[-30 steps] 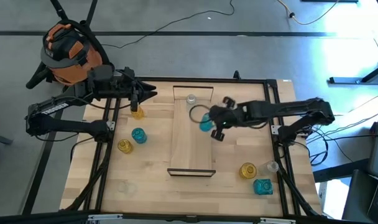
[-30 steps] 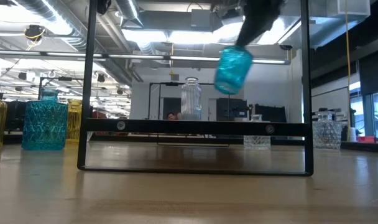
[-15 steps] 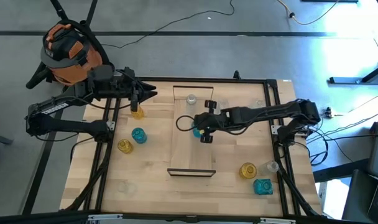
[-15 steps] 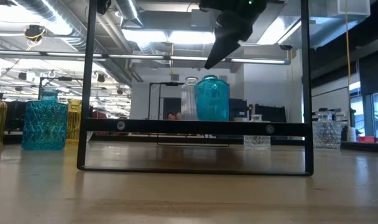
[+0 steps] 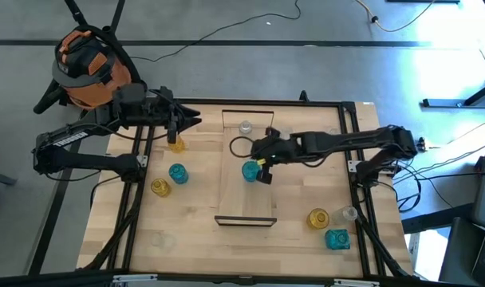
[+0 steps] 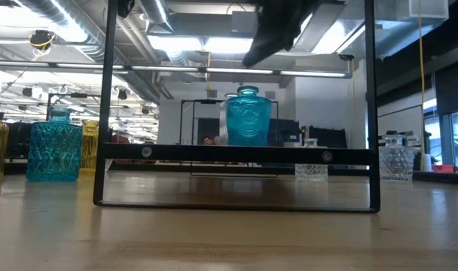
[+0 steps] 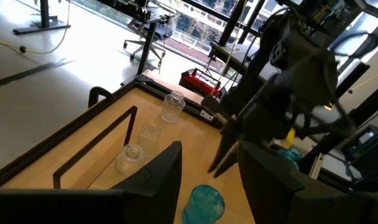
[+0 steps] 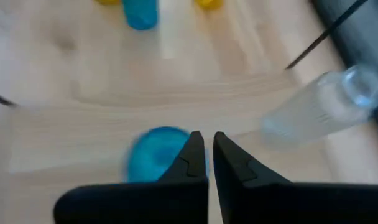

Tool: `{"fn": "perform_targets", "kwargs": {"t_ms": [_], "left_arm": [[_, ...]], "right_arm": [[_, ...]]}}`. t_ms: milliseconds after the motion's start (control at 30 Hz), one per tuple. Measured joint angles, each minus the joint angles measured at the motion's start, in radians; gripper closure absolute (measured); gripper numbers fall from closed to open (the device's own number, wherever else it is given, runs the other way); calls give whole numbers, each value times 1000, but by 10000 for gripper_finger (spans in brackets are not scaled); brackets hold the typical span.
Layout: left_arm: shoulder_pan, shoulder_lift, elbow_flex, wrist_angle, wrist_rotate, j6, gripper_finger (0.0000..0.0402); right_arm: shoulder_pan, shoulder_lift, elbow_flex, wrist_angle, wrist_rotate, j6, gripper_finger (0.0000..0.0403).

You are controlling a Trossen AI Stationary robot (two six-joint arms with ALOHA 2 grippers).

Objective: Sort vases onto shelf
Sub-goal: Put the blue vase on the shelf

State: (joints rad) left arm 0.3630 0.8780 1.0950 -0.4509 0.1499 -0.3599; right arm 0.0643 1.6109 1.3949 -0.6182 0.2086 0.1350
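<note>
Shelf (image 5: 246,187) mid-frame, bearing teal vase (image 5: 250,170) upright near its centre and clear vase (image 5: 245,127) toward its top end. Right tool (image 5: 262,148) shut, empty, just above the teal vase. Best lifted straight up, clear of both. Left tool (image 5: 196,119) upper left, parted, holding nothing. Remaining vases on the table either side of the shelf.

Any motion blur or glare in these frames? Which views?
Right wrist view: smeared by motion, teal vase and clear vase soft-edged. Low view: bright ceiling lights, teal vase on the shelf sharp. High view: floor glare top right.
</note>
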Motion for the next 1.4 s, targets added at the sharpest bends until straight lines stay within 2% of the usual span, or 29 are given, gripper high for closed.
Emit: {"fn": "perform_targets", "kwargs": {"t_ms": [133, 267, 400, 500, 633, 833, 1200, 1400], "left_arm": [[0, 0, 0, -79, 2, 0, 253], [0, 2, -1, -181, 7, 0, 253], [3, 35, -53, -202, 202, -71, 253], [-6, 72, -127, -195, 260, -135, 253], [-30, 134, -259, -134, 246, -189, 253], [-31, 215, -413, 197, 360, -308, 253], [-37, 423, -431, 419, 375, -349, 253], [-37, 515, -432, 484, 339, -396, 253]], "right_arm": [[-3, -50, 0, -89, -140, 203, 403], [-6, -41, -13, -160, -301, 313, 403], [-7, 4, -56, -131, -390, 441, 403], [-14, 45, -78, -122, -404, 537, 403], [-29, 84, -103, -65, -402, 607, 403], [-64, 110, -109, 53, -465, 668, 403], [-126, 111, -109, 84, -408, 698, 403], [-153, 111, -109, 94, -402, 698, 403]]}}
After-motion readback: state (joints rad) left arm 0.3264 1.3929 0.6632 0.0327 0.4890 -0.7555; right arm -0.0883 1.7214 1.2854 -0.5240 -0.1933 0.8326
